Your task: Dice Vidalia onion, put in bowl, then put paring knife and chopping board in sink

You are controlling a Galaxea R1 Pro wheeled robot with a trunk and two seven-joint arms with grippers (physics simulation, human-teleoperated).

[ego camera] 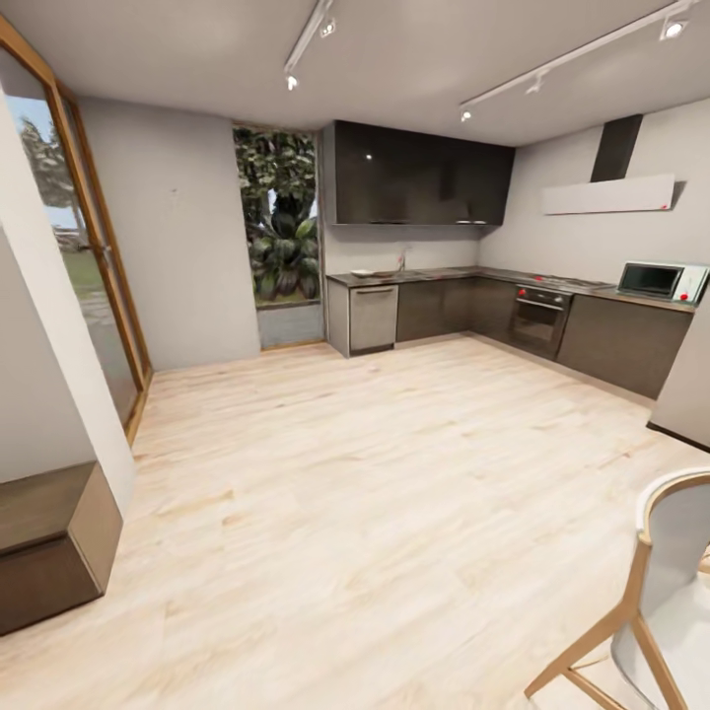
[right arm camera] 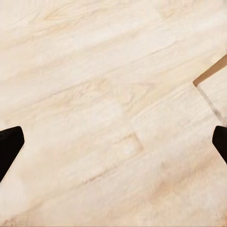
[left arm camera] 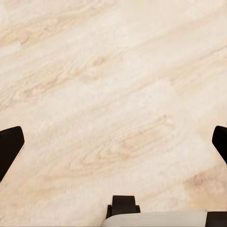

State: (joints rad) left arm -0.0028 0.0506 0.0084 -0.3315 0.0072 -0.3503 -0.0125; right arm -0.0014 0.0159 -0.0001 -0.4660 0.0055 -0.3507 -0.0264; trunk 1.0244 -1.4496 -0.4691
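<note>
Across the floor [ego camera: 375, 493] stood the kitchen countertop [ego camera: 463, 277] along the far wall, a microwave [ego camera: 659, 280] on its right end, a chair [ego camera: 651, 611] near right.

Bright, even light fills the room from the ceiling spotlights [ego camera: 674, 29] and the glass door [ego camera: 79, 256]. The pale floor [ego camera: 375, 493] shows faint sheen; distant cabinets look soft, edges bowed.

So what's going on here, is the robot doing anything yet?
Not much so far. It stands far back on the wooden floor, looking across the room at the kitchen. The countertop with its tap runs along the far wall, beside an oven and a microwave. A chair is close by on the right. Both claws, left and right, are open and empty over bare floor.
</note>
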